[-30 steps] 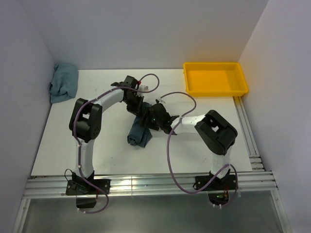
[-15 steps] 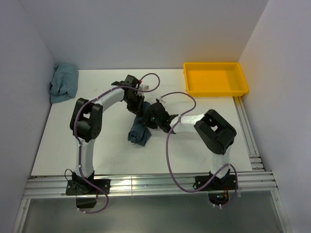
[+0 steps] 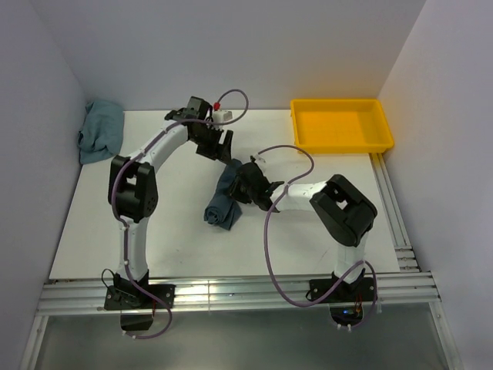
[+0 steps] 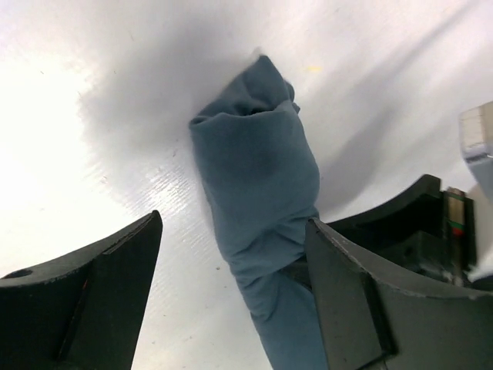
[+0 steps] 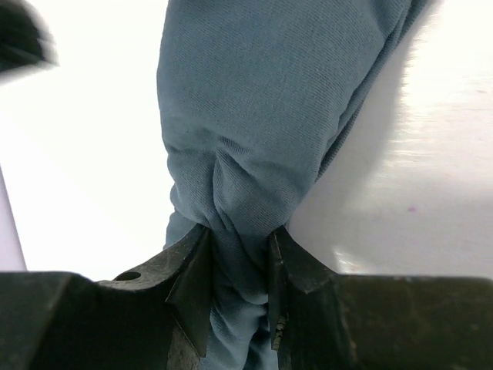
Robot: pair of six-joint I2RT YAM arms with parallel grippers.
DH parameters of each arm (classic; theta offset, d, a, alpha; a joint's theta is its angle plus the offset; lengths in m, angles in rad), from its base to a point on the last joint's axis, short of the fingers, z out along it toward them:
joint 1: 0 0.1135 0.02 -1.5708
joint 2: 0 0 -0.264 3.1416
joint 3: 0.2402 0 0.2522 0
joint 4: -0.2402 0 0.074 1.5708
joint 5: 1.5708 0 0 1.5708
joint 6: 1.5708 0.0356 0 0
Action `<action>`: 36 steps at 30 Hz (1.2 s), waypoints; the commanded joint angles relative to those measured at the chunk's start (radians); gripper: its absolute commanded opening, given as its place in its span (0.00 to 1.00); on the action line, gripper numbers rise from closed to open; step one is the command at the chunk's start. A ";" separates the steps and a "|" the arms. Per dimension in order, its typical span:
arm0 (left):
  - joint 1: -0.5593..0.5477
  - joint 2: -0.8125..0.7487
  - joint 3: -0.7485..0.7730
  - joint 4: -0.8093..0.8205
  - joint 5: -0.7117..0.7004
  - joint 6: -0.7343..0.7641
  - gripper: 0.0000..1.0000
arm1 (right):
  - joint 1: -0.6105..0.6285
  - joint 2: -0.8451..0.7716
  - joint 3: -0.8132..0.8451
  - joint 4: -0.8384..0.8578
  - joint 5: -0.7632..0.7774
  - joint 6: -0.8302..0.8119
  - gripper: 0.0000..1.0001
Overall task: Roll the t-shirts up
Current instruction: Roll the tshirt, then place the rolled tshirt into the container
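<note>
From the top view, the t-shirt (image 3: 222,204) lies as a tight, dark blue roll near the middle of the white surface (image 3: 177,243), slanting from centre down to the lower left. The left arm (image 3: 166,142) hangs above the roll's upper end with its jaws wide and nothing in them. The right arm (image 3: 296,196) reaches in from the right, and its jaws grip the roll around its middle. The yellow tray (image 3: 343,145) sits well apart at the upper right, and a crumpled cloth (image 3: 100,131) lies at the upper left. In the left wrist view, the t-shirt (image 4: 258,177) runs down the centre of the frame, its far end rounded and tucked. The open fingers (image 4: 85,308) stand on either side of it, holding none of it. In the right wrist view, the t-shirt (image 5: 254,116) is bunched into a narrow neck between the right fingers (image 5: 189,270), so the jaws are narrow and clamped on cloth. The step looks like securing the finished roll. To do it well, the grip should probably take every layer, not only the outer fold, so that nothing unwinds. Any lift should be slow and level. The left arm should clear upward and away before the roll is moved, so that it snags no cloth.
</note>
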 commanded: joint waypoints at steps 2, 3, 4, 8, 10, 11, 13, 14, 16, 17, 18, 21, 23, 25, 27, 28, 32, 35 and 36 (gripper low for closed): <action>0.054 -0.072 0.091 -0.029 0.095 0.016 0.79 | -0.013 -0.054 -0.032 -0.118 0.086 0.005 0.00; 0.089 -0.090 0.106 -0.031 0.111 0.017 0.79 | -0.013 -0.080 -0.029 -0.123 0.101 0.008 0.00; 0.108 -0.099 0.112 -0.034 0.120 -0.021 0.78 | -0.013 -0.094 -0.021 -0.130 0.109 0.013 0.00; 0.212 -0.179 0.102 -0.042 0.169 -0.021 0.77 | -0.016 -0.165 0.049 -0.222 0.187 0.005 0.00; 0.243 -0.217 0.060 -0.036 0.182 -0.014 0.77 | -0.028 -0.201 0.077 -0.250 0.225 -0.004 0.00; 0.257 -0.254 0.042 -0.031 0.186 -0.005 0.77 | -0.036 -0.212 0.100 -0.270 0.233 -0.013 0.00; 0.292 -0.289 -0.010 -0.026 0.192 -0.003 0.77 | -0.055 -0.235 0.115 -0.276 0.242 -0.018 0.00; 0.300 -0.321 -0.026 -0.026 0.194 0.038 0.77 | -0.081 -0.257 0.126 -0.285 0.248 -0.025 0.00; 0.320 -0.349 -0.075 -0.022 0.200 0.046 0.77 | -0.108 -0.274 0.161 -0.298 0.261 -0.034 0.00; 0.332 -0.374 -0.089 -0.017 0.205 0.048 0.76 | -0.141 -0.293 0.187 -0.305 0.265 -0.042 0.00; 0.336 -0.385 -0.110 -0.014 0.211 0.049 0.76 | -0.158 -0.300 0.203 -0.308 0.271 -0.047 0.00; 0.349 -0.417 -0.136 -0.014 0.221 0.054 0.75 | -0.232 -0.312 0.275 -0.330 0.304 -0.064 0.00; 0.352 -0.438 -0.147 -0.014 0.225 0.057 0.76 | -0.275 -0.308 0.330 -0.343 0.323 -0.068 0.00; 0.355 -0.449 -0.161 -0.014 0.225 0.065 0.76 | -0.351 -0.297 0.352 -0.321 0.318 -0.065 0.00; 0.356 -0.467 -0.184 -0.006 0.220 0.066 0.75 | -0.426 -0.271 0.402 -0.304 0.333 -0.062 0.00; 0.356 -0.472 -0.192 -0.005 0.220 0.071 0.75 | -0.450 -0.230 0.421 -0.293 0.334 -0.067 0.00; 0.356 -0.483 -0.213 -0.003 0.209 0.075 0.75 | -0.563 -0.110 0.491 -0.189 0.330 -0.021 0.00; 0.356 -0.481 -0.219 -0.006 0.198 0.075 0.75 | -0.631 0.023 0.569 -0.088 0.318 0.018 0.00; 0.356 -0.481 -0.218 -0.013 0.192 0.078 0.75 | -0.646 0.063 0.609 -0.084 0.310 0.019 0.00</action>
